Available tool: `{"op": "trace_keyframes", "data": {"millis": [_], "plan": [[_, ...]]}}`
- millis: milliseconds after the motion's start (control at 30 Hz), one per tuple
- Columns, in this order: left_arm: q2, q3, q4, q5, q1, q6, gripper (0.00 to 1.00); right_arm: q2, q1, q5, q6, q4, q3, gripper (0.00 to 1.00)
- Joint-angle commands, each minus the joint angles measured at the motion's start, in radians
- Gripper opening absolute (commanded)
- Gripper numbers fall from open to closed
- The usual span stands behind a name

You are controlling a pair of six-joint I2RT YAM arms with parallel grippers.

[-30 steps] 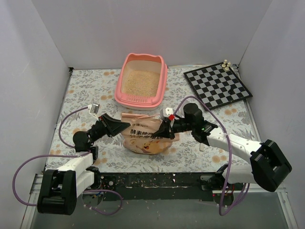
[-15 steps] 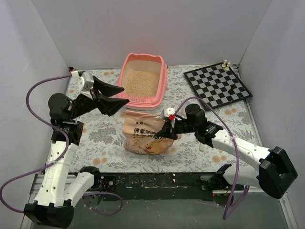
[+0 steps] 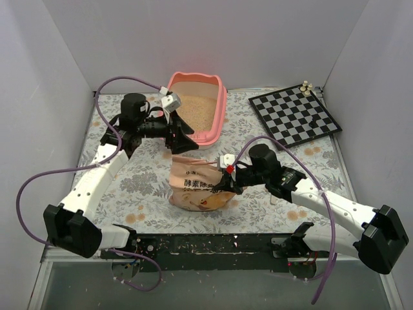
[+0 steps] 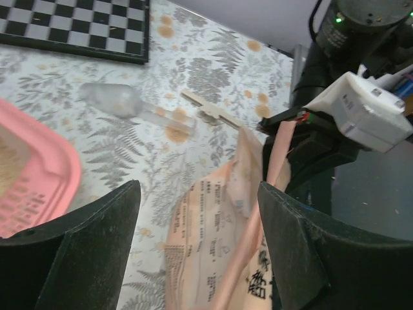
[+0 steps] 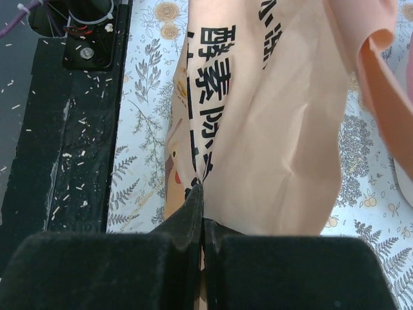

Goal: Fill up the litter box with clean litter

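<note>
The pink litter box (image 3: pixel 221 103) stands at the back centre with pale beige clean litter (image 3: pixel 192 111) inside; its corner shows in the left wrist view (image 4: pixel 45 174). The orange-tan printed bag (image 3: pixel 197 187) stands upright in front of it. My left gripper (image 3: pixel 188 137) is open and hovers between the box's near end and the bag top; the bag (image 4: pixel 219 245) lies beyond its spread fingertips (image 4: pixel 84 239), not touching them. My right gripper (image 3: pixel 224 183) is shut on the bag's right side, pinching a fold (image 5: pixel 203 219) of the bag (image 5: pixel 277 129).
A chessboard (image 3: pixel 293 116) with a few pieces (image 3: pixel 305 87) lies at the back right, also in the left wrist view (image 4: pixel 77 26). A clear plastic scoop (image 4: pixel 122 100) lies on the floral cloth right of the bag. Grey walls close in three sides.
My left arm has swung from the near left, up and over to the litter box's near end above the bag. My right gripper keeps its hold; the bag has shifted slightly.
</note>
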Motion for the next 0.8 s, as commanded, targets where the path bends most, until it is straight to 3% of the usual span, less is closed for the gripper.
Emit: {"op": "trace_keyframes", "data": {"millis": [0,267,767], "plan": [[0.015,0.101,-0.171,0.038,-0.108,0.15,0.74,-0.018,0.001,0.023,-0.037,-0.074,0.046,0.01],[0.107,0.182,-0.411,-0.149,-0.254,0.239,0.76,-0.047,0.001,0.017,-0.04,-0.054,0.029,0.01],[0.043,-0.02,-0.423,-0.273,-0.307,0.206,0.78,-0.07,0.001,0.029,-0.034,-0.029,0.018,0.01]]}}
